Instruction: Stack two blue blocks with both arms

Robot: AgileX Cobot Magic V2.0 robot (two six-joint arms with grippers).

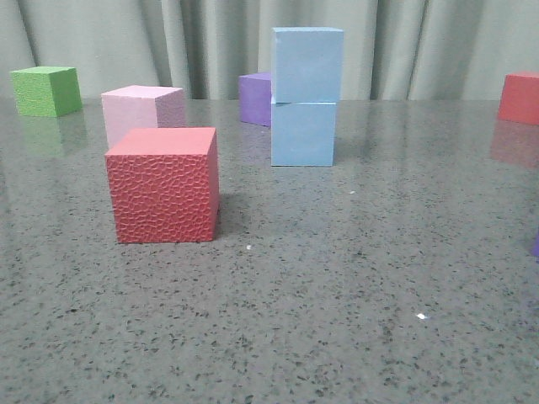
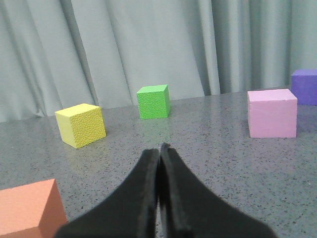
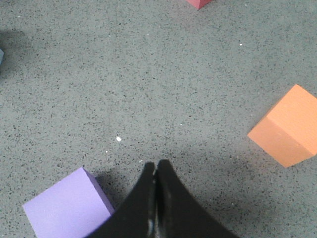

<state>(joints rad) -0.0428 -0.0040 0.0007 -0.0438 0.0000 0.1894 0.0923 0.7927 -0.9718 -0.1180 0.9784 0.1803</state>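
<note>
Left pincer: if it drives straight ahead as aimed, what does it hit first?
Probably the green cube: it sits almost dead ahead of the shut left pincer, with bare table between. The yellow cube lies off to one side. Depth is unclear.

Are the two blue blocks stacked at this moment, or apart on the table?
Stacked. The upper blue block sits squarely on the lower blue block, edges roughly aligned, upright, with no gripper touching either.
</note>
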